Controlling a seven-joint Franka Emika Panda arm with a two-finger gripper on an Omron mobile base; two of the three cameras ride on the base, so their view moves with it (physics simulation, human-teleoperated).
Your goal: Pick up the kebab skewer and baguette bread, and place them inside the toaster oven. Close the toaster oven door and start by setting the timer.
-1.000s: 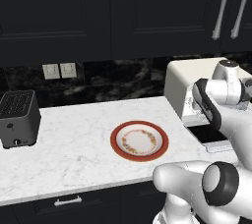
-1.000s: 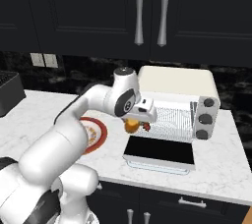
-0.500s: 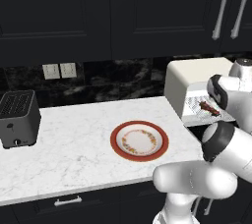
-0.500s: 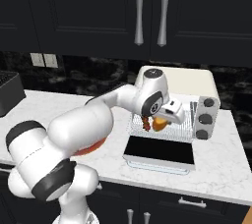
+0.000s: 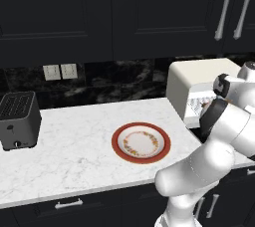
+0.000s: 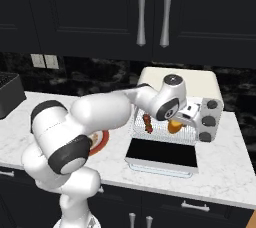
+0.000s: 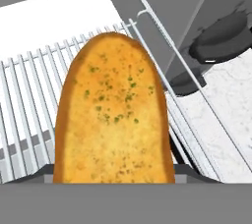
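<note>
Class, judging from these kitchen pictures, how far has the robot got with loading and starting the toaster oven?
Done: the kebab skewer lies on the rack inside the toaster oven, and the plate is bare. In hand: the gripper holds the baguette bread over the rack, not released. Left: letting go of the loaf, shutting the toaster oven door, which hangs open, and setting the timer knob.

The white arm rises from the base, bends at a big elbow and stretches forward and to the right, its wrist turned level. The end effector (image 6: 176,123) sits at the far end of the reach, its jaws spread wide around the baguette bread (image 7: 114,112) it carries
</note>
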